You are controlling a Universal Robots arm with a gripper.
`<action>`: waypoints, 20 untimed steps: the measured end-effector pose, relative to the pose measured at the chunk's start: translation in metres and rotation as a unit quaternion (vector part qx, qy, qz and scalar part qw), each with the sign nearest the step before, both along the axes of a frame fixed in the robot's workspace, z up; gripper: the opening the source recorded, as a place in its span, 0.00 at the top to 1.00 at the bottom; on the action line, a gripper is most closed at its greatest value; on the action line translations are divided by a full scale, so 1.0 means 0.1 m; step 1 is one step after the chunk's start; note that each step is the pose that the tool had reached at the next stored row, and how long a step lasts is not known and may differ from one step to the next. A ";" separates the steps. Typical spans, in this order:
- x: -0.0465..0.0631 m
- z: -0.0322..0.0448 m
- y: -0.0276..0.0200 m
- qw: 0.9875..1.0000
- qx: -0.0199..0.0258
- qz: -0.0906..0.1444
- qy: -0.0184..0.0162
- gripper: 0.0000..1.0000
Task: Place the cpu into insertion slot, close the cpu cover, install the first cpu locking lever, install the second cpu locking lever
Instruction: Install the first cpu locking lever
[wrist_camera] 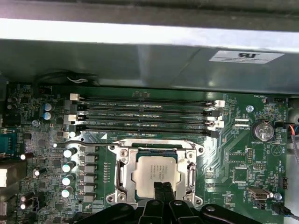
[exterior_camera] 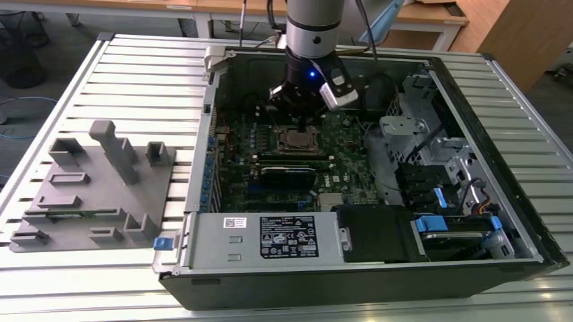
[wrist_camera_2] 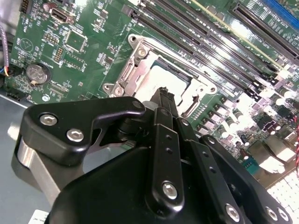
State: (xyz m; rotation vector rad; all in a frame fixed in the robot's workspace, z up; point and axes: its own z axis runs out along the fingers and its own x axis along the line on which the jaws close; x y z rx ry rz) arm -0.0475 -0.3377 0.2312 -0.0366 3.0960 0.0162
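Cpu [wrist_camera: 156, 171] flat in insertion slot [wrist_camera: 192, 175]

A slatted metal table [exterior_camera: 134, 74] is seen carrying everything here. An open computer case [exterior_camera: 358, 290] is laid on its side across the middle and the exterior view's right. A grey moulded fixture block [exterior_camera: 90, 194] is set flat just beside it, at the exterior view's left.
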 end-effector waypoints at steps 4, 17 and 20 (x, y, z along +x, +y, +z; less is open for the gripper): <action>-0.03 -0.001 0.000 1.000 0.000 0.000 0.000 0.90; -0.03 0.093 0.000 1.000 0.000 0.000 0.000 0.90; -0.03 0.121 0.000 1.000 0.000 0.000 0.000 0.90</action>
